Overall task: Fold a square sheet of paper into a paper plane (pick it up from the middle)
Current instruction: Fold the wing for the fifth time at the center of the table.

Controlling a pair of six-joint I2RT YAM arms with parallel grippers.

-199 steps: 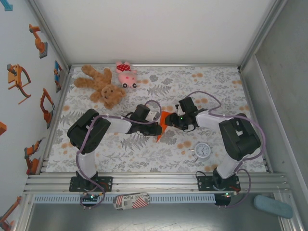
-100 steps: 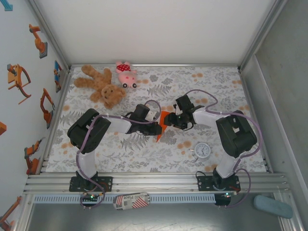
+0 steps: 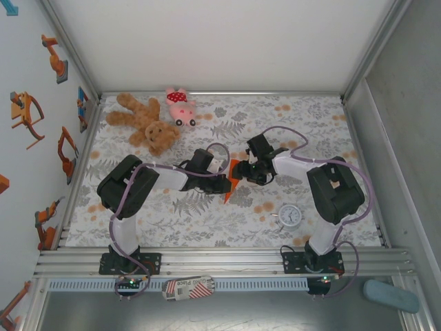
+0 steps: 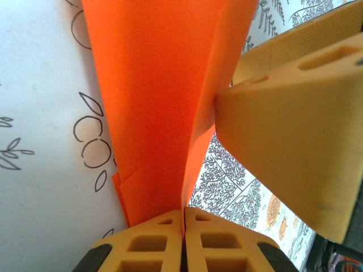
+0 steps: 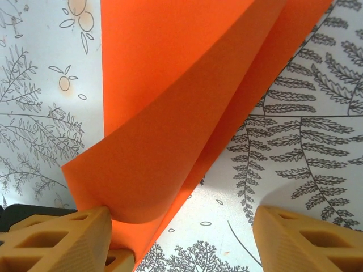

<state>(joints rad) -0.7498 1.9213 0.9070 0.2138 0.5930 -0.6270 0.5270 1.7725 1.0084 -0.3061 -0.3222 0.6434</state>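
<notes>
Left hand (image 4: 183, 225) pinches orange paper (image 4: 152, 96).

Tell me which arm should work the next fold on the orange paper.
Right, probably. The left claw is shut on the orange paper, clamping it at the fold, so it is occupied. The right claw stands open at the raised flap, free to push it over.

Legible text: one word, top view.
A red-and-white striped label (image 3: 189, 287) lay across the perforated strip (image 3: 275, 283) along the near edge, in front of the arm bases. It carried one dark printed word that read roughly as "Place", the letters small and a little blurred. The small round white clock (image 3: 290, 216) on the patterned table (image 3: 310, 131) had dial marks too small to read.
</notes>
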